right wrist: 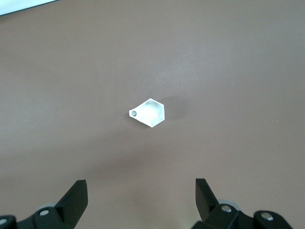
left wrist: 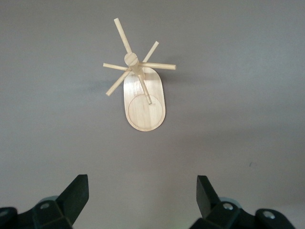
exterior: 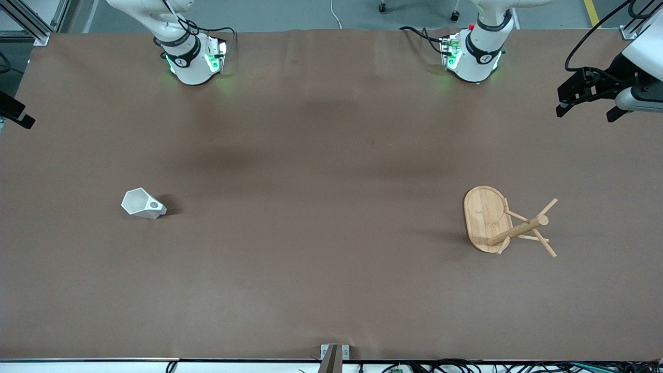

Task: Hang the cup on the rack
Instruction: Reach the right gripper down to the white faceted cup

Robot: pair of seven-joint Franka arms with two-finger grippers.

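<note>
The cup [exterior: 143, 203] stood on the brown table [exterior: 311, 233] toward the right arm's end, mouth up, with the holed tab on its side showing. Nothing touched it.

The rack [exterior: 505, 221] stood upright on its oval base toward the left arm's end of the table, well apart from the cup and at about the same distance from the front camera. Its post rose from one end of the base and thin pegs spread from it at angles. No cup hung on any peg.

The left gripper [exterior: 588, 110] hung in the air at the table's edge at the left arm's end, its fingers spread wide and holding nothing; its wrist view looked down on the rack [left wrist: 144, 98].

The right gripper [right wrist: 141, 198] showed at the left edge of the front view and in its own wrist view, likewise wide and empty, high over the table with the cup [right wrist: 150, 113] below it. Both arms waited.
</note>
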